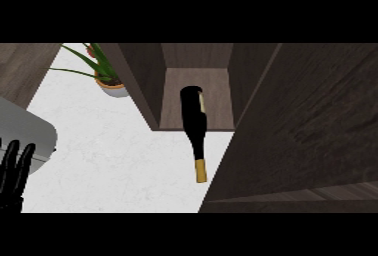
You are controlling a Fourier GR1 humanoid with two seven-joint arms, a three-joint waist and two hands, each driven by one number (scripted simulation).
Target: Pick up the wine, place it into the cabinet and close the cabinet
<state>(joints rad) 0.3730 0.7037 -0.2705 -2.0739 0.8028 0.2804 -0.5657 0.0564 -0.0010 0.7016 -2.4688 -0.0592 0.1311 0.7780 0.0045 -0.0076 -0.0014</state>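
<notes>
The wine bottle (195,120) is black with a gold-capped neck. It lies on its side inside the open dark wood cabinet (196,80), with the neck sticking out over the front edge toward me. The cabinet door (303,125) hangs open at the right and fills much of that side. My left hand (13,172) rests at the lower left edge, fingers straight and pointing up, far from the bottle. My right hand does not show anywhere in the head view.
A potted green plant (107,80) stands on the white counter (125,165) left of the cabinet. A grey rounded appliance (29,135) sits at the far left beside my left hand. The open door blocks the right side.
</notes>
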